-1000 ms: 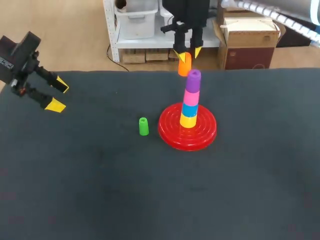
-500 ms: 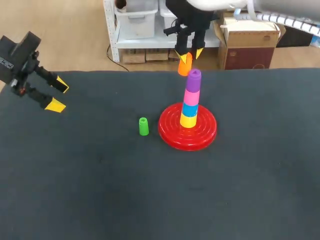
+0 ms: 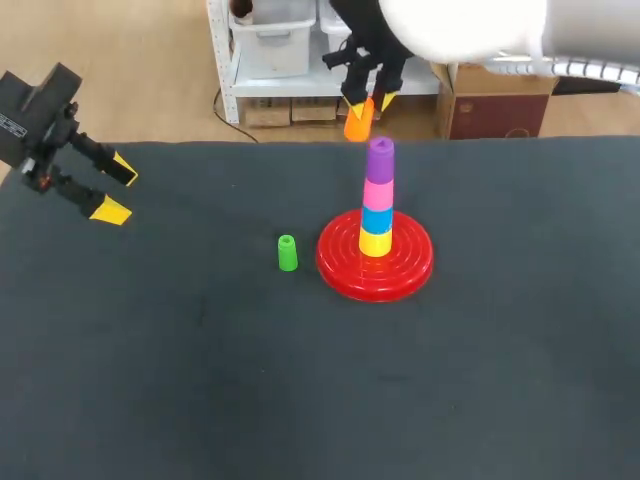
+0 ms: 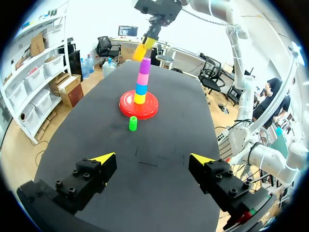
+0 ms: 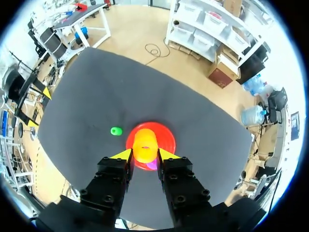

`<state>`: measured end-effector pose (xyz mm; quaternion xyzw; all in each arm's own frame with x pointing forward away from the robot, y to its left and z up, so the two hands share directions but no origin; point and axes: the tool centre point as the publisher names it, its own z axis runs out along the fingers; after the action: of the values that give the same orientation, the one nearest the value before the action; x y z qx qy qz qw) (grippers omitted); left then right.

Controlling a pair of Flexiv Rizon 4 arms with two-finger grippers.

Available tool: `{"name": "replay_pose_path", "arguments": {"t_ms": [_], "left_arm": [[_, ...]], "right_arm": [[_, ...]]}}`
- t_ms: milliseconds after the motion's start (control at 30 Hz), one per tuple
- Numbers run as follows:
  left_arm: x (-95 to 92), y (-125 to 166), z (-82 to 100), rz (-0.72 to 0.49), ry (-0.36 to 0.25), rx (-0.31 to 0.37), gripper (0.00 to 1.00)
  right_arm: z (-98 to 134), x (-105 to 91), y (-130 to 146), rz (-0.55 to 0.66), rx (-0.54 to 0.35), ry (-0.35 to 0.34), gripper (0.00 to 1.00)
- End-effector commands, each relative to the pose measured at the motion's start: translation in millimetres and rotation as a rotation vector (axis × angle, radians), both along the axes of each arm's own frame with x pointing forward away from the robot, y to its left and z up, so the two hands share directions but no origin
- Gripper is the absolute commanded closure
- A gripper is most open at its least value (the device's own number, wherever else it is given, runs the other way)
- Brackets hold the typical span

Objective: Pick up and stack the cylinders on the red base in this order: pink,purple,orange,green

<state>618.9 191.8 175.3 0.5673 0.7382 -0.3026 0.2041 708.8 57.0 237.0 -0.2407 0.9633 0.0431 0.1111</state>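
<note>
The right pincer (image 3: 366, 103) is gripping the orange plastic cylinder (image 3: 357, 122) between both yellow fingertips, holding it high above the red round ridged base (image 3: 410, 270). On the base, a stack is standing upright: yellow, blue, the pink cylinder (image 3: 378, 190), and the purple cylinder (image 3: 380, 155) on top. The small green cylinder (image 3: 287, 252) is standing on the dark matte tabletop (image 3: 200, 380), just beside the base. The left pincer (image 3: 117, 190) is hovering with fingers spread and nothing between them, near the tabletop's far left corner.
</note>
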Motion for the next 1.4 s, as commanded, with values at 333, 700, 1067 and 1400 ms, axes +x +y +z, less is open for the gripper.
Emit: {"name": "replay_pose_path", "arguments": {"t_ms": [333,700,1067,1400], "left_arm": [[0.0,0.3,-0.8,0.000,-0.001,-0.001,0.00],[0.0,0.3,-0.8,0.000,-0.001,-0.001,0.00],[0.0,0.3,-0.8,0.000,-0.001,-0.001,0.00],[0.0,0.3,-0.8,0.000,-0.001,-0.001,0.00]], "right_arm": [[21.5,-14.4,-28.6,-0.045,0.025,-0.086,1.00],[16.4,-17.8,-32.6,0.005,-0.013,0.021,1.00],[14.1,-13.5,-39.7,0.048,-0.076,0.045,1.00],[7.5,-17.2,-34.6,0.053,-0.010,0.057,1.00]]}}
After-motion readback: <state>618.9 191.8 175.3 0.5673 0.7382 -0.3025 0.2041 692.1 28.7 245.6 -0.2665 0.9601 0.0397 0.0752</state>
